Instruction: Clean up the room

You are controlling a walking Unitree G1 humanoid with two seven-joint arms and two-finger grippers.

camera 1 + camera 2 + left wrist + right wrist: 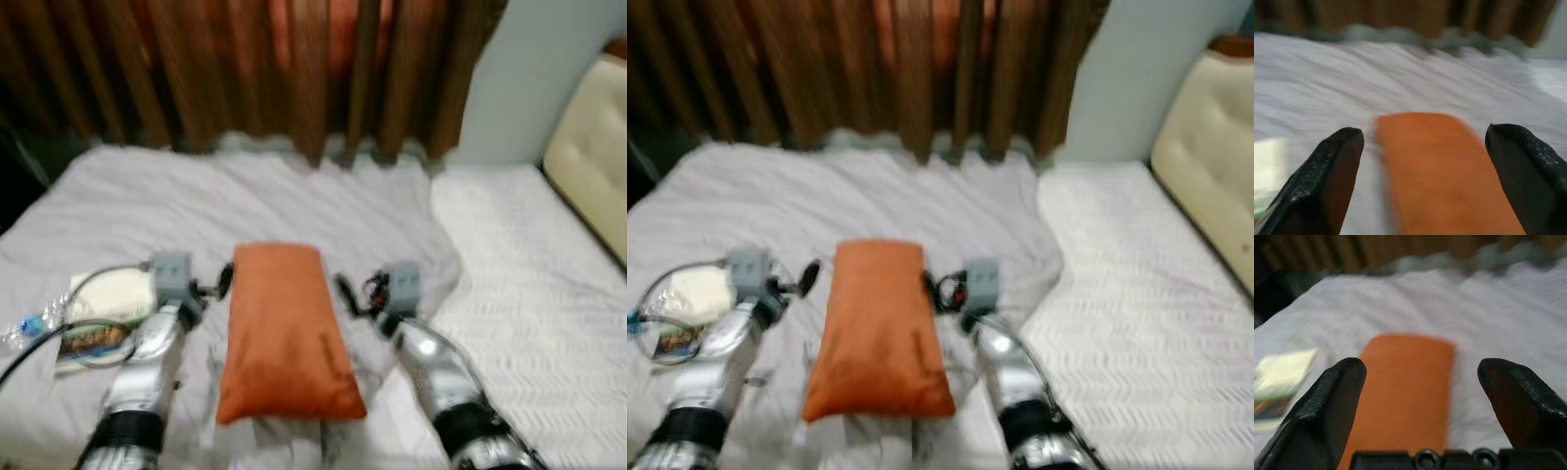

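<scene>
A: What occupies the centre of the scene?

B: An orange cushion [284, 333], oblong, lying flat on the grey blanket [245, 196] that covers the left part of the bed. Its long axis runs away from the robot toward the brown curtains [245, 69].

A: Where do the grippers stand relative to it?

B: The left gripper [223, 282] is just beside the cushion's left edge near its far end; the right gripper [349, 292] is just beside the right edge, at about the same level. Neither touches the fabric.

A: And the fingers?

B: In the left wrist view, the left gripper's fingers [1327, 181] are spread wide, with the cushion lying between and beyond them; nothing is held. In the right wrist view, the right gripper's fingers [1327, 406] are likewise spread wide and empty, the cushion lying ahead toward one finger.

A: What else lies on the bed?

B: To the robot's left of the left arm, a book or magazine [93, 343] with a colourful cover, pale in its upper part, and a plastic bottle [24, 328] at the edge. To the right, a white textured mattress [529, 284] adjoins the blanket, with a cream padded headboard [588, 147] beyond.
</scene>
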